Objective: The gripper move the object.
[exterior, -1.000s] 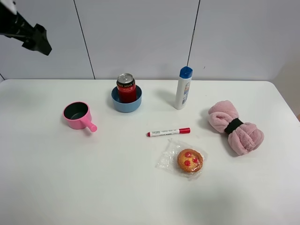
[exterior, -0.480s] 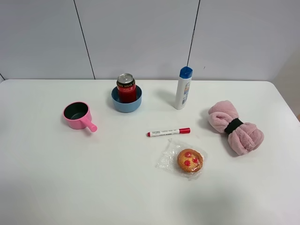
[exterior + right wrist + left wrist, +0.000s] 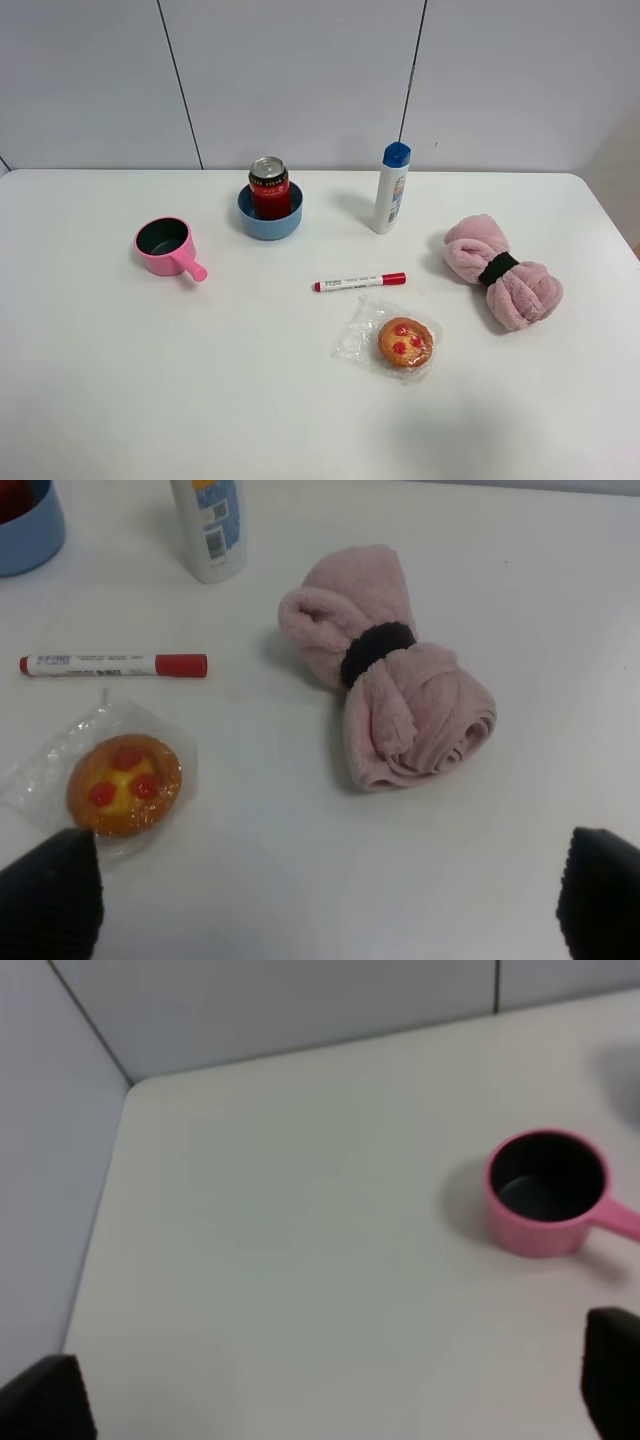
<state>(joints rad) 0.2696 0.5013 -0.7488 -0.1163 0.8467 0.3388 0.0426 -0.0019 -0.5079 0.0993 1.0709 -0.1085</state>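
The red can (image 3: 269,187) with a silver top stands upright inside a blue bowl (image 3: 270,214) at the back of the white table. Neither arm shows in the exterior high view. In the left wrist view my left gripper (image 3: 330,1395) is open and empty above the table's left part, with only its black fingertips (image 3: 610,1370) showing. In the right wrist view my right gripper (image 3: 325,900) is open and empty, its fingertips (image 3: 50,895) wide apart above the table's right part. A sliver of the can and the bowl (image 3: 25,520) shows at that view's corner.
A pink cup with a handle (image 3: 168,247) (image 3: 548,1192) stands left of the bowl. A white bottle with a blue cap (image 3: 391,188), a red-capped marker (image 3: 359,282) (image 3: 112,665), a wrapped tart (image 3: 403,342) (image 3: 122,783) and a rolled pink towel (image 3: 502,271) (image 3: 388,670) lie to the right.
The black arm end seen at the upper left one second ago has left the exterior high view. Nothing on the table has moved.
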